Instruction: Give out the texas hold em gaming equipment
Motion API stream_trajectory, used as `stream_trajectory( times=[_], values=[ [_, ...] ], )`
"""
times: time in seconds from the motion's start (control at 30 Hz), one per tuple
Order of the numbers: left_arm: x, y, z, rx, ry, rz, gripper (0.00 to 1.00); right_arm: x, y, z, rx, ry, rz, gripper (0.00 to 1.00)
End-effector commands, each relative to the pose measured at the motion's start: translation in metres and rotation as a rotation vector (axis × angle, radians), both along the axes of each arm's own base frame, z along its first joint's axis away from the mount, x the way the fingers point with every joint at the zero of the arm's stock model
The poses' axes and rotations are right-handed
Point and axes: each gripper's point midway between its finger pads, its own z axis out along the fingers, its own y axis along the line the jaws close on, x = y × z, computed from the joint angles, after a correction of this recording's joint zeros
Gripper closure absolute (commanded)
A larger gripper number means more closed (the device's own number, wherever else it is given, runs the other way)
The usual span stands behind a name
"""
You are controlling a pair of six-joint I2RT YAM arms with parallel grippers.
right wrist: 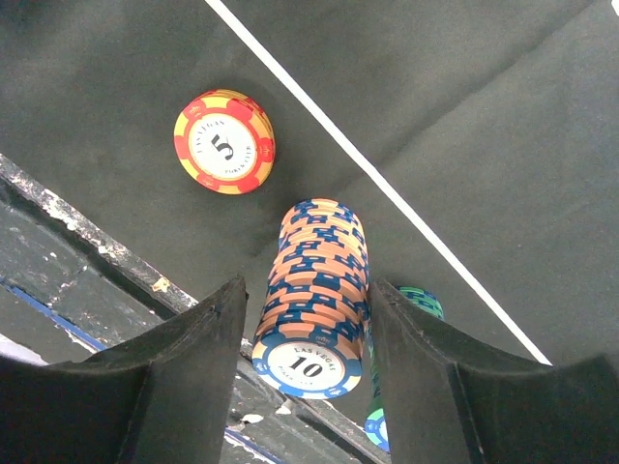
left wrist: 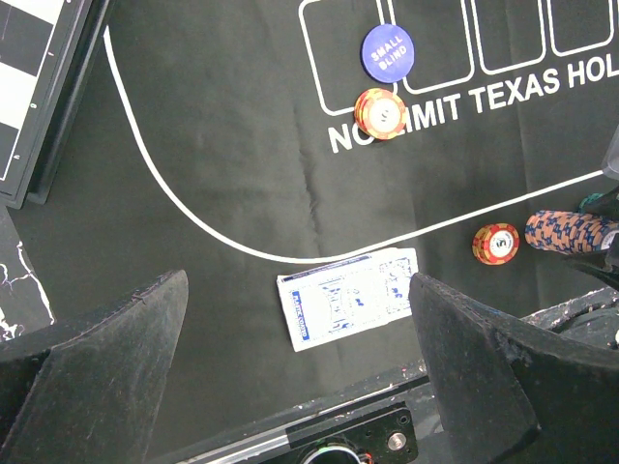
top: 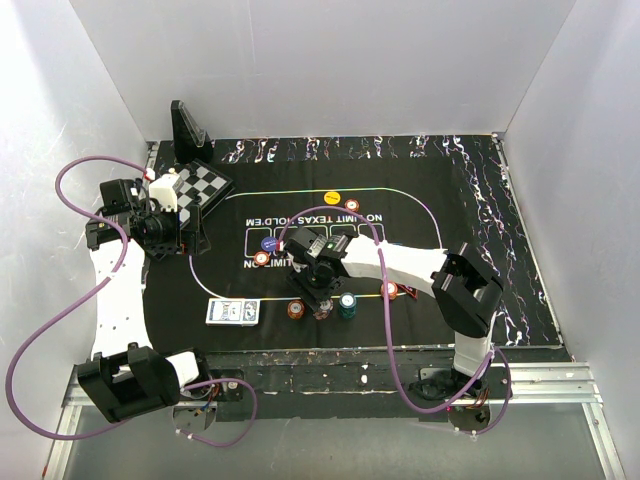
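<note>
My right gripper (right wrist: 308,333) is open and straddles an upright stack of blue-and-orange "10" chips (right wrist: 314,280) on the black mat. Its right finger is close against the stack; a small gap shows at the left finger. A red-and-yellow "5" chip (right wrist: 224,141) lies beyond, and a teal stack (right wrist: 423,302) stands behind the right finger. In the top view this gripper (top: 322,298) is near the mat's front edge, between an orange chip (top: 296,309) and the teal stack (top: 346,304). My left gripper (top: 165,235) is open and empty, above the mat's left side. The card deck (left wrist: 350,296) lies below it.
A blue "small blind" disc (left wrist: 387,52) and an orange chip (left wrist: 380,113) lie on the mat's lettering. A yellow disc (top: 332,198) and another chip (top: 352,207) lie at the far side. The chessboard (top: 200,187) stands at the back left. White walls enclose the table.
</note>
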Motion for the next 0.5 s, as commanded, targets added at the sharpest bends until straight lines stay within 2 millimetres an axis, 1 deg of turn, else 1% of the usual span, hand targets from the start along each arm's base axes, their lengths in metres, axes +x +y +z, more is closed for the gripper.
stream_trajectory(
  times=[0.0, 0.1, 0.17, 0.2, 0.27, 0.37, 0.4, 0.47],
  values=[
    [0.002, 0.003, 0.016, 0.018, -0.055, 0.004, 0.00, 0.001, -0.001, 0.003, 0.003, -0.022, 0.021, 0.40],
    [0.002, 0.003, 0.016, 0.020, -0.057, 0.006, 0.00, 0.001, -0.002, 0.004, 0.002, -0.023, 0.019, 0.45],
    [0.003, 0.003, 0.016, 0.019, -0.057, 0.005, 0.00, 0.001, -0.001, 0.006, 0.007, -0.023, 0.021, 0.51],
    [0.002, 0.003, 0.016, 0.019, -0.056, 0.004, 0.00, 0.001, -0.001, 0.006, 0.007, -0.023, 0.021, 0.56],
    [0.002, 0.004, 0.016, 0.019, -0.057, 0.007, 0.00, 0.003, -0.002, 0.007, 0.004, -0.030, 0.019, 0.69],
    [0.002, 0.004, 0.016, 0.021, -0.060, 0.005, 0.00, 0.003, -0.002, 0.013, -0.005, -0.031, 0.025, 0.84],
    [0.002, 0.004, 0.015, 0.021, -0.058, 0.008, 0.00, 0.008, -0.003, 0.017, -0.014, -0.057, 0.021, 0.88],
    [0.002, 0.004, 0.015, 0.020, -0.059, 0.007, 0.00, 0.010, -0.001, 0.024, -0.013, -0.065, 0.025, 0.92]
  ],
)
